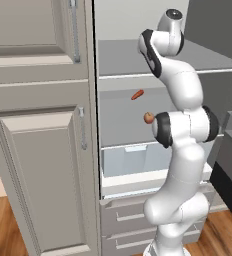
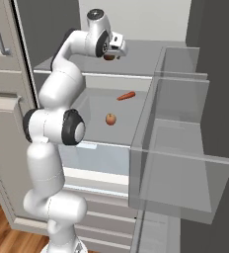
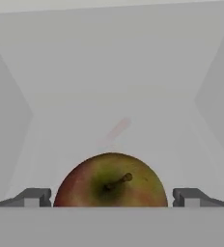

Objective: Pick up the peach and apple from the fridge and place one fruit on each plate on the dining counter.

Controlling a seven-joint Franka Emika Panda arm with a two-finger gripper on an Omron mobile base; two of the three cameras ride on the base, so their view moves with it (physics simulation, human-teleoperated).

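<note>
Room: a rendered kitchen with a wood floor; tall beige panelled cabinets [image 1: 38, 125] stand just left of the open fridge [image 1: 138, 65].
Fridge: pale grey inside, with flat grey shelves, a see-through bluish drawer [image 1: 133, 160] below them and grey drawer fronts under that; its dark door [image 2: 205, 123] is swung open to the right, with clear door bins [image 2: 180, 163] on it.
Arm: the white arm rises in front of the fridge and reaches onto the upper shelf [image 2: 146, 54].
Gripper: the gripper [image 3: 111, 198] sits at the upper shelf with its jaws spread wide, one fingertip [image 3: 34, 197] on each side of the apple, neither pressing it; nothing is held.
Apple: the apple [image 3: 110, 181] rests on the fridge's upper shelf between the open fingertips; it is reddish with a green-yellow patch, and in the hand view its short stem leans up and to the right, toward the camera. In the right base view it shows as a dark spot [image 2: 109, 57] just under the hand.
Peach: the peach [image 2: 110, 118] lies on the fridge's lower shelf, well below the apple; round, so no long axis can be told.
Carrot: a carrot-like orange piece [image 2: 126, 96] lies on the same lower shelf behind the peach, its long axis slanting up to the right in both base views.
</note>
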